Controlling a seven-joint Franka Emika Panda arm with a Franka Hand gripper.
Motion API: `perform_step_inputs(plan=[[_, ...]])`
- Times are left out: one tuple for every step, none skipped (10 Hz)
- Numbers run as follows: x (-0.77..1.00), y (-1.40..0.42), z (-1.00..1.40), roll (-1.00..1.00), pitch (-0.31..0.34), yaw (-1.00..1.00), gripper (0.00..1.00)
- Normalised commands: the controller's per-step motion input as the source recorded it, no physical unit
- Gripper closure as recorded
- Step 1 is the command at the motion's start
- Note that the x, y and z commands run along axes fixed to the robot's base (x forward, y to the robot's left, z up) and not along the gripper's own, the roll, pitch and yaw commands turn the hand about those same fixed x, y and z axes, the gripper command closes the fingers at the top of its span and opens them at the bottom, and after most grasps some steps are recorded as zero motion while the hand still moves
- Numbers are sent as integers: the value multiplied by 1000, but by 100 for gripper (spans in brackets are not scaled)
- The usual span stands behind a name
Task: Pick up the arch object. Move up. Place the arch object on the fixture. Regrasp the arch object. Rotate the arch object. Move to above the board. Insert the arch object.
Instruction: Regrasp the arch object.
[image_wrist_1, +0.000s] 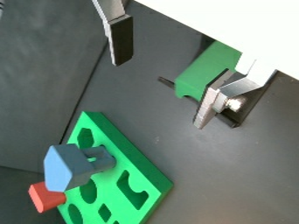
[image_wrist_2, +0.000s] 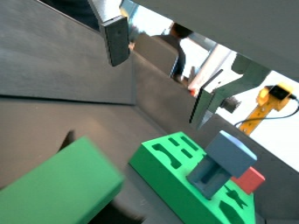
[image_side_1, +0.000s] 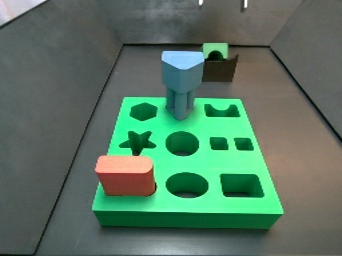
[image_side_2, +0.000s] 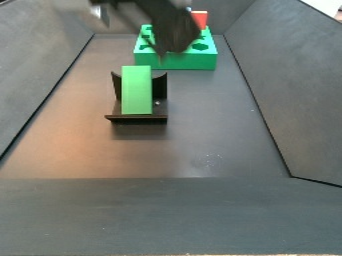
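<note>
The arch object (image_side_2: 136, 90), a muted-green block, lies lengthwise on the dark fixture (image_side_2: 134, 118); in a side view it (image_side_1: 214, 50) sits behind the board (image_side_1: 147, 205), on the fixture (image_side_1: 225, 70). My gripper (image_wrist_1: 162, 92) hangs open above it, with nothing between the fingers (image_wrist_1: 118, 39). In a wrist view the arch object (image_wrist_1: 208, 72) shows close to one finger, its arched end facing the camera. The gripper (image_wrist_2: 156, 92) is also open in the second wrist view, with the arch object (image_wrist_2: 59, 188) below it. In a side view the gripper (image_side_2: 167, 22) is a dark blur high up.
The bright green board (image_wrist_1: 117, 153) carries a blue-grey peg (image_side_1: 183, 80) standing upright in a hole and a red block (image_side_1: 124, 175) at its near corner. Dark sloping walls (image_side_2: 47, 95) enclose the floor on all sides.
</note>
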Motion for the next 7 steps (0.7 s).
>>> perform_step_inputs(plan=[[-120,-494,345,1000,33,29,0],[-108,-390,208,1000,30,28,0],[-47,-121,48,1000,28,28,0],[-33,-44,51,1000,30,28,0],[-26,-42,32,1000,29,28,0],[-32,-41,13,1000,25,28,0],[-43,-35,17,1000,20,28,0]])
